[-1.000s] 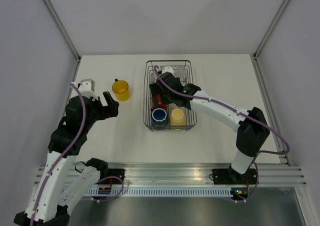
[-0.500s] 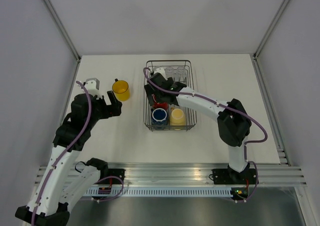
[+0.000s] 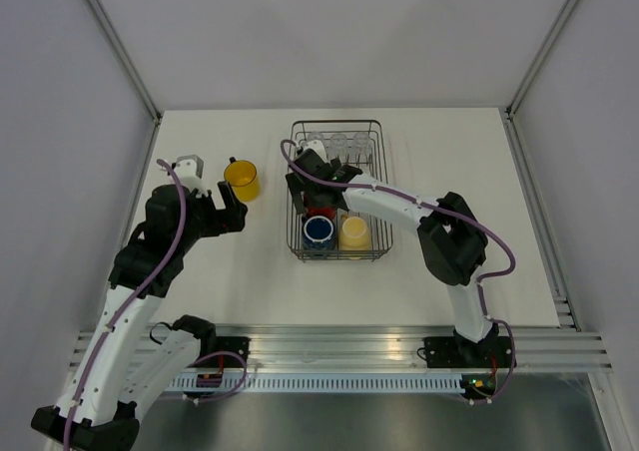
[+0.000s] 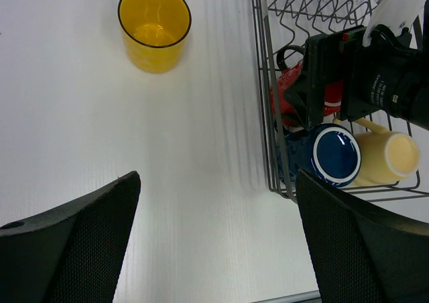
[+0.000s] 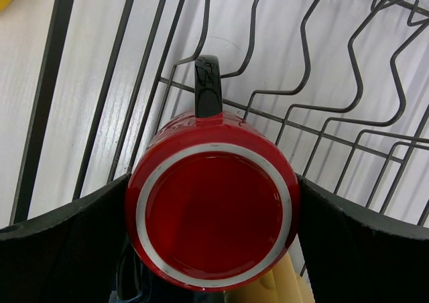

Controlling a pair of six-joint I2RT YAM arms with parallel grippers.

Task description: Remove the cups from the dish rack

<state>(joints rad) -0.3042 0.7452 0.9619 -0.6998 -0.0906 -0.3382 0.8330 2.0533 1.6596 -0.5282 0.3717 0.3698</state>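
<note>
Worktop [image 3: 449,172]: white, matt, faintly ribbed
Room: pale grey walls [image 3: 329,32] on three sides
Dish rack [image 3: 339,257]: dark wire basket with wavy tines, surrounding the right end effector [image 5: 213,182]
Red mug [image 5: 213,212]: base up, black handle, between the right end effector's fingers
Right end effector: spread wide, straddling the red mug
Dark blue mug [image 4: 335,154], cream mug [image 4: 389,157]: in the rack, just beside the right end effector
Glass tumblers [image 3: 339,142]: beyond the right end effector
Orange-yellow mug [image 4: 154,25]: upright on the worktop, ahead of the left end effector [image 4: 216,182]
Left end effector: wide open, empty
</note>
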